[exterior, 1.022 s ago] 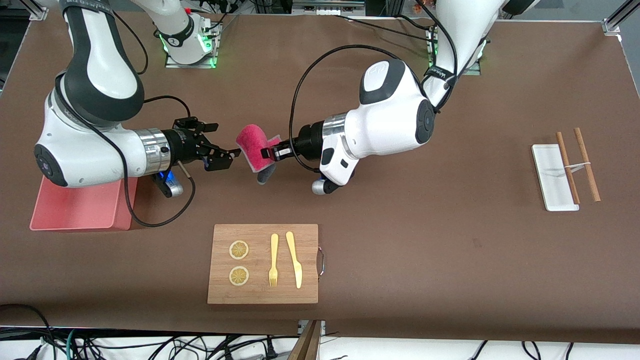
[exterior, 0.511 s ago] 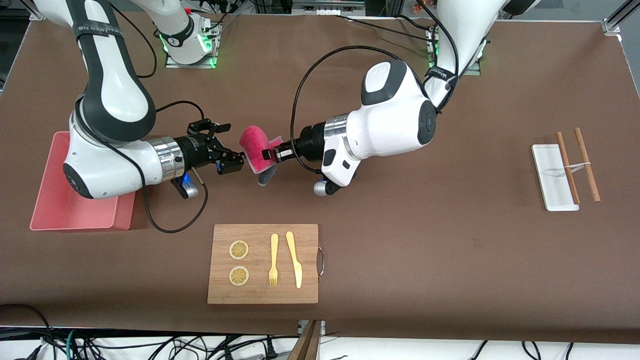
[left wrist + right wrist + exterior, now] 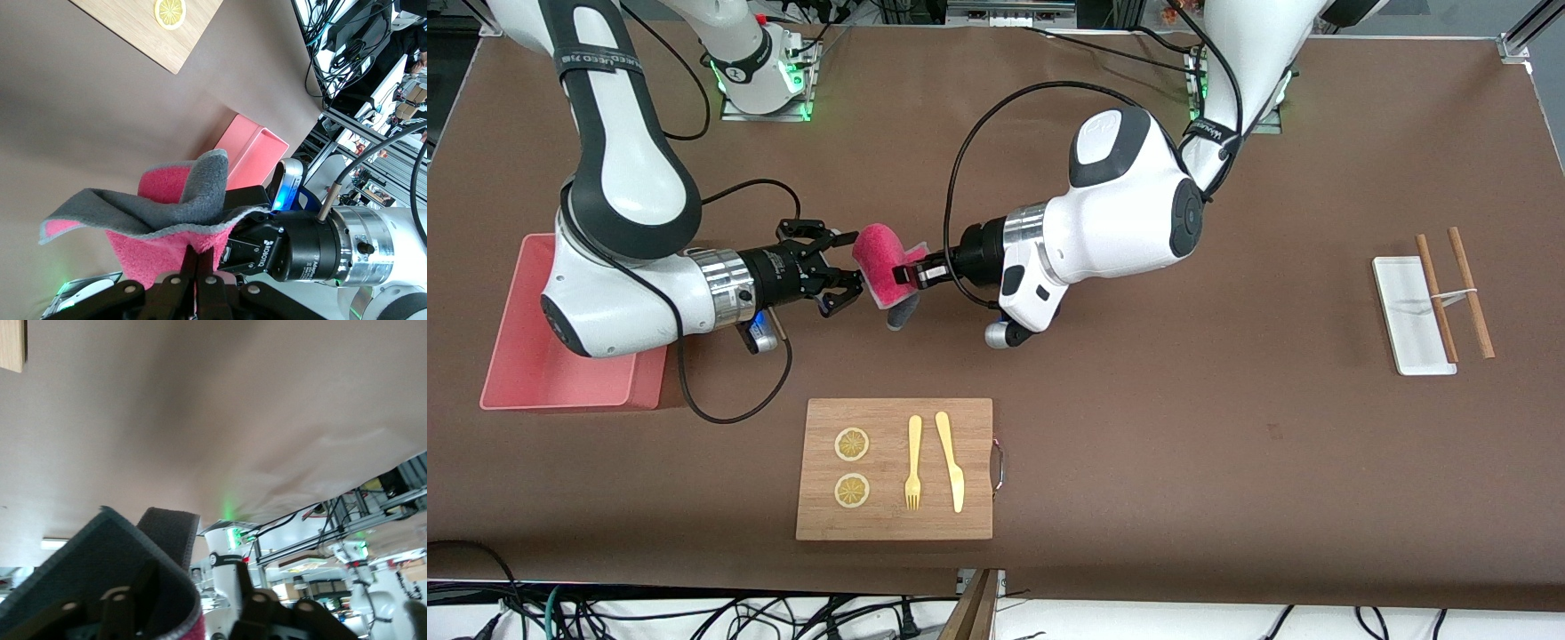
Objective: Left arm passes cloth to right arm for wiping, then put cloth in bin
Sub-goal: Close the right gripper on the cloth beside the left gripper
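Front view: brown table (image 3: 1227,462), salmon bin (image 3: 525,356) at the right arm's end. Above bare tabletop, left gripper (image 3: 911,271) presents the cloth (image 3: 880,265), clamped for handover; right gripper (image 3: 845,271) meets it at nine o'clock, fingers straddling its edge, grip unconfirmed. Left wrist view: cloth (image 3: 170,223) pinched. Right wrist view: grey fold (image 3: 127,580) between fingers.

The high front camera faces both robots, while both close-up wrist cameras share the cloth (image 3: 882,265) with it.
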